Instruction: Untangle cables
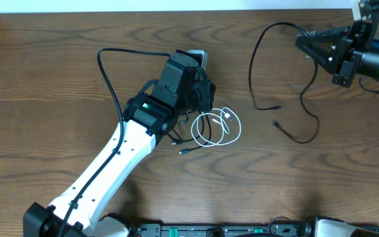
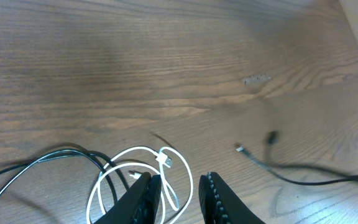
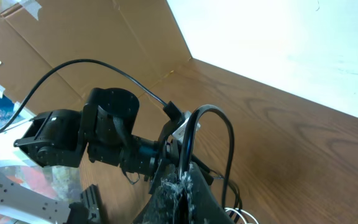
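Overhead, we see the white cord [image 1: 227, 116] coiled in a loose ring near the middle of the desk [image 1: 45, 66], with a thin black cord [image 1: 184, 153] looped through and beside it on the side nearer the left edge. The left pincer [image 2: 180, 180] hovers over this bundle. In the left wrist view its jaws stand a little apart, and a strand of the white cord shows in the gap between them. We cannot tell whether either finger touches it. Well apart from the bundle, toward the far right corner, the right pincer [image 1: 303, 41] is raised above the desk. It is closed on a long black cord [image 1: 254, 59]. This cord arcs out from the fingers and trails down onto the wood, and its loose ends lie between the white ring and the right edge. From the right wrist view, we see the same black cord rising in a tall loop out of the clamped fingers.
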